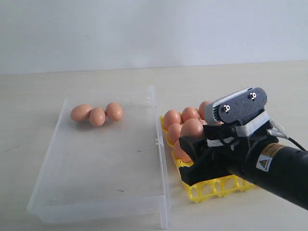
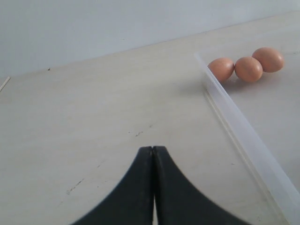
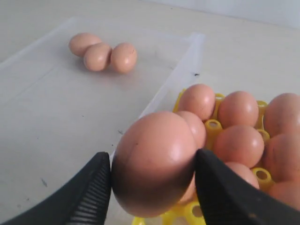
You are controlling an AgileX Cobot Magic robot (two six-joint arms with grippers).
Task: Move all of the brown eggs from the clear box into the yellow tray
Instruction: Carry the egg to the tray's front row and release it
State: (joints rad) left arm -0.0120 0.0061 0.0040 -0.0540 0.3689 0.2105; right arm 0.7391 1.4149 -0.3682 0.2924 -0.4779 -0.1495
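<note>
My right gripper (image 3: 152,176) is shut on a brown egg (image 3: 154,159), its black ribbed fingers (image 3: 91,187) pressing both sides. It holds this egg (image 1: 192,129) just above the near-left part of the yellow tray (image 1: 216,186), close to the tray's side next to the box. Several brown eggs (image 3: 239,108) sit in the tray's cups. Three more brown eggs (image 1: 97,115) lie together at the far left of the clear box (image 1: 161,159). My left gripper (image 2: 152,150) is shut on nothing, over bare table outside the box wall (image 2: 239,126); the exterior view does not show it.
The clear box and the yellow tray stand side by side on a pale wooden table (image 1: 250,82), the tray to the right. A white wall runs behind. The tray's near cups (image 1: 226,185) hold no eggs. My right arm (image 1: 274,166) reaches in from the lower right.
</note>
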